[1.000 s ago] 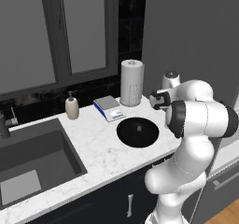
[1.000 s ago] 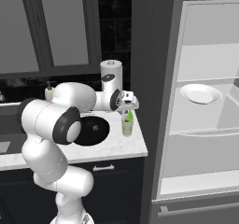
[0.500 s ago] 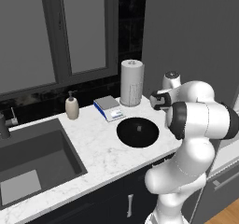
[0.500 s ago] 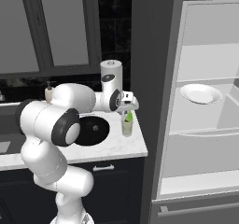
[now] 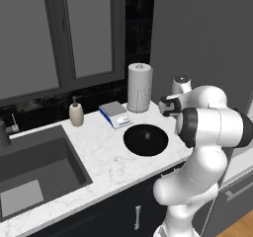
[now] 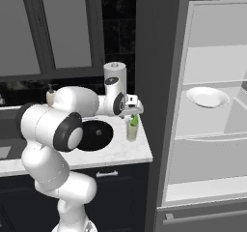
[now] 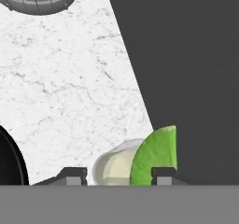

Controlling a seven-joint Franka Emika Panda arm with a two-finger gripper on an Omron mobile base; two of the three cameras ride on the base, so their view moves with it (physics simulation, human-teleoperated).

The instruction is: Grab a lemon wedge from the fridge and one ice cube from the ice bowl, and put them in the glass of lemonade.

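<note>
The gripper (image 6: 132, 113) hangs right over the glass of lemonade (image 6: 131, 129), low center of the hand view. Its jaws look parted, the lemon wedge (image 7: 156, 156) sitting upright between them at the glass mouth; whether it's let go, can't tell.

Left base view looks forward and down from behind-left; right base view from behind-right; both share the marble counter (image 5: 106, 154) and black ice bowl (image 6: 96, 134); hand view looks closely down onto the counter.

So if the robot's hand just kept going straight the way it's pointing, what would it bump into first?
Probably the lemon wedge, which sits right between the end effector fingertips, over the glass of lemonade. Below them is the marble counter. Depth is hard to judge.
</note>
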